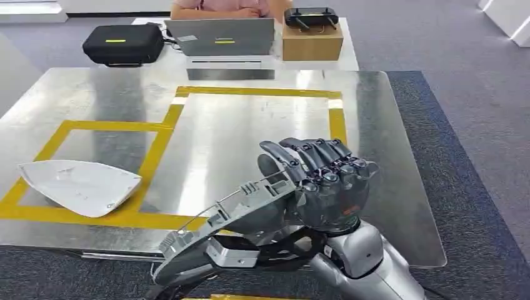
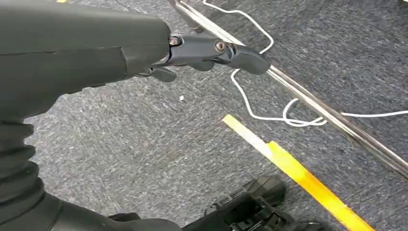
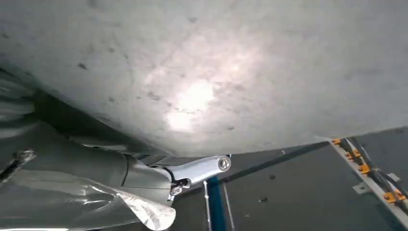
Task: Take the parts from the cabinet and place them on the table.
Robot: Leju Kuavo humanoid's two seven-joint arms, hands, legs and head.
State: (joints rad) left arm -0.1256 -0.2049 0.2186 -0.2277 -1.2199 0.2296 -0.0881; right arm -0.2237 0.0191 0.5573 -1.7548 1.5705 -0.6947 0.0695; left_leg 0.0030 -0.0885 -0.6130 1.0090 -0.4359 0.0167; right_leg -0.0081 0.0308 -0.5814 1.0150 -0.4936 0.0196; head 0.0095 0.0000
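Observation:
My right hand (image 1: 325, 181) grips a grey curved shell part (image 1: 225, 215) with ribs and clips along its edge. It holds the part over the near edge of the shiny metal table (image 1: 250, 119). In the right wrist view the part's pale grey surface (image 3: 207, 72) lies close over the hand's fingers (image 3: 202, 168). A white curved shell part (image 1: 78, 184) lies on the table at the left, inside a box of yellow tape (image 1: 156, 147). My left hand (image 2: 211, 50) hangs over the carpet, fingers stretched out and holding nothing.
Beyond the table stand a black case (image 1: 123, 42), a laptop (image 1: 220, 36) and a cardboard box (image 1: 312, 40) with a black controller (image 1: 310, 17) on top; a person (image 1: 219, 7) sits behind. On the carpet lie a white cable (image 2: 269, 115), yellow tape (image 2: 298, 171) and a metal rail (image 2: 327, 113).

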